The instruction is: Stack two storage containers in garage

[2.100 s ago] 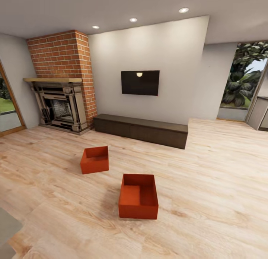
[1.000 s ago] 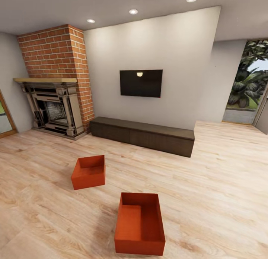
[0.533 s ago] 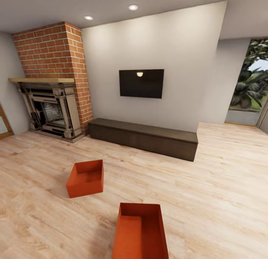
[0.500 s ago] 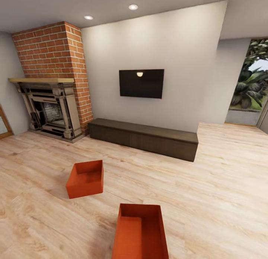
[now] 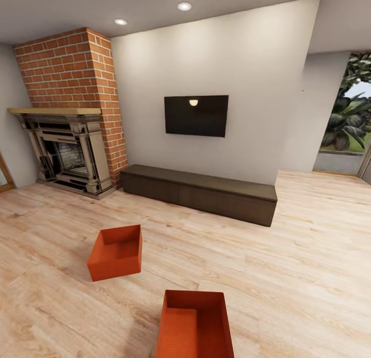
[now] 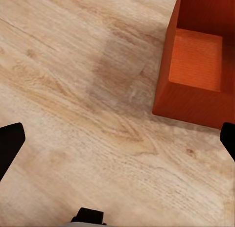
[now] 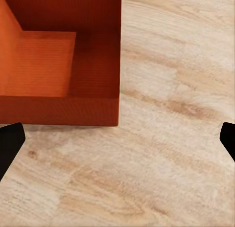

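**Inspector A:** What is recorded for the two claws?

**Inspector B:** The left gripper point(image 6: 117, 146) is seen in its wrist view with its black fingertips point(image 6: 10, 146) set wide apart at the frame's edges; it is noted as spread, with nothing held between them. The right gripper point(image 7: 117, 146) is recorded likewise: black fingertips point(image 7: 10, 144) far apart, nothing gripped.

**Inspector A:** And the task's items?

**Inspector B:** The nearer orange-red rectangular lidless storage container point(image 5: 195, 324) is found resting on the light wood plank floor point(image 5: 288, 275) of the living room. Relative to the left gripper, it is placed ahead and towards the right-hand finger, apart from it; one outer corner and wall are shown point(image 6: 196, 65). Relative to the right gripper, the same box is placed ahead and towards the left-hand finger, not touched point(image 7: 61, 65). Bare planks are seen directly beneath both claws.

**Inspector A:** The second box?

**Inspector B:** The farther orange-red open container point(image 5: 116, 252) is logged in the head view, well apart from the first, farther out and to the left, standing upright on the planks.

**Inspector A:** Surroundings?

**Inspector B:** A red brick chimney point(image 5: 72, 69) with an ornate grey fireplace point(image 5: 64, 154), a black wall-mounted television point(image 5: 196, 116) and a long dark low cabinet point(image 5: 201, 193) are noted beyond the boxes.
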### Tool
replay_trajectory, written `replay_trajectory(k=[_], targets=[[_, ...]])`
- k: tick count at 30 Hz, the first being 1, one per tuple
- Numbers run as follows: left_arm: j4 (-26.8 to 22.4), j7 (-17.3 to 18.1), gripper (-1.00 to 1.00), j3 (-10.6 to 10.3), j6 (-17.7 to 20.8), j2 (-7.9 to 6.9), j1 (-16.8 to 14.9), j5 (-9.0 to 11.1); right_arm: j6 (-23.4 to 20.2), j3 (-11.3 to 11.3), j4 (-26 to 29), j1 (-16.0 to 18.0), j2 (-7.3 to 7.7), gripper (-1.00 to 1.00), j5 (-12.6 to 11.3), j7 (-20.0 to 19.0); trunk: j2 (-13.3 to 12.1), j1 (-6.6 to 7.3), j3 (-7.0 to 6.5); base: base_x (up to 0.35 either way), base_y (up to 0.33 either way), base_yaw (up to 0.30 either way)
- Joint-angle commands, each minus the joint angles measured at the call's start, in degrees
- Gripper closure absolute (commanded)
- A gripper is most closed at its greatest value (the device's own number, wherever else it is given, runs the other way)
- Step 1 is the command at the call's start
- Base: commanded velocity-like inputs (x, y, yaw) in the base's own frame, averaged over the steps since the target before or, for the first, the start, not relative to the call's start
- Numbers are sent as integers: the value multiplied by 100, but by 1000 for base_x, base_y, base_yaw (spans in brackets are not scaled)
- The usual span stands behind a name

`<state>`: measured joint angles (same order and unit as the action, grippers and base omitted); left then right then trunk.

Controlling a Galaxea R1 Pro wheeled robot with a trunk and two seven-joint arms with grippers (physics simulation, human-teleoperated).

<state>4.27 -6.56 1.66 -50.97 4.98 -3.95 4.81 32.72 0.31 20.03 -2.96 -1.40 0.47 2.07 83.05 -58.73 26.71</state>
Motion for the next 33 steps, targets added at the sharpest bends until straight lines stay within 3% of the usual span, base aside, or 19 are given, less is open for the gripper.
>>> replay_trajectory(k=[1,10,12,14,17,18,19,21,24,25,33], targets=[[21,12,-100,15,-32,4,-9,15,5,4,9,-3,-1,-100,6,26,3,0,5,2,0,0],[-61,7,-100,35,65,2,-9,108,7,-7,29,-3,-1,-100,3,37,3,0,5,0,0,0],[-491,9,-100,36,346,37,-9,106,-7,-13,50,12,25,-100,5,39,3,0,5,0,0,0],[-807,7,-100,32,687,33,-9,103,-13,-16,56,25,42,-100,5,39,3,0,5,0,0,0],[-1516,6,-100,34,1574,-8,-9,106,-21,-20,60,36,56,-100,5,39,3,0,5,0,0,0],[-1790,3,-100,35,1995,-20,-9,104,-27,-21,61,41,61,-100,5,39,3,0,5,0,0,0],[-2163,10,-100,36,2686,-28,-9,114,-44,-22,66,66,72,-100,2,38,3,0,5,0,0,0],[-2327,23,-100,41,2989,-30,-9,126,-90,-24,66,136,111,-100,-17,37,3,0,5,0,0,0],[-2396,33,-100,61,3126,-28,-9,127,-539,-32,63,309,254,-100,-33,19,3,0,5,0,0,0],[-2392,39,-100,83,3120,-43,-9,118,-1372,-38,69,550,431,-100,-37,-23,3,0,5,0,0,0],[-2331,23,-100,89,3051,-72,-9,100,-1664,-40,53,636,482,-100,-45,-31,3,0,5,0,0,-9]])
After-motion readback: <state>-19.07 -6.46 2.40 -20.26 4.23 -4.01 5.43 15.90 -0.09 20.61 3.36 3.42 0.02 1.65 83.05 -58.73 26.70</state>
